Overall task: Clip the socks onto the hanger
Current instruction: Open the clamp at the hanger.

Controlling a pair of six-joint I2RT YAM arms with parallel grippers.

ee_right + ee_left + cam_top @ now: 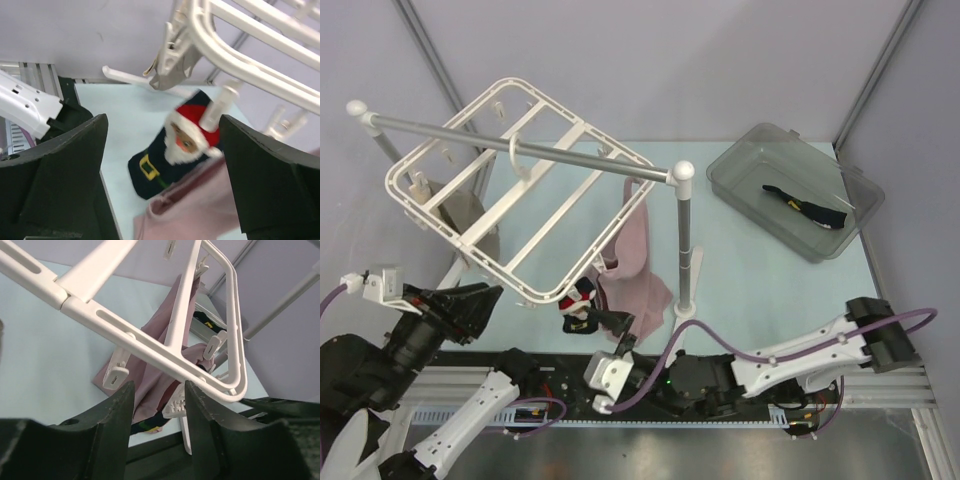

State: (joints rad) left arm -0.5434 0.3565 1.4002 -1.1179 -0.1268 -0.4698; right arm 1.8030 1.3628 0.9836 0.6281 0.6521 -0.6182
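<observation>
While sock (165, 155) hangs off hanger (145, 345) | R pincer (163, 120) apart, tilted up facing it | L pincer (159, 386) apart, under hanger

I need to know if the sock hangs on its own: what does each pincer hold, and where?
Nothing. The right pincer is open, not gripping the sock, which hangs from a clip on the hanger; the left pincer is open, empty.
</observation>
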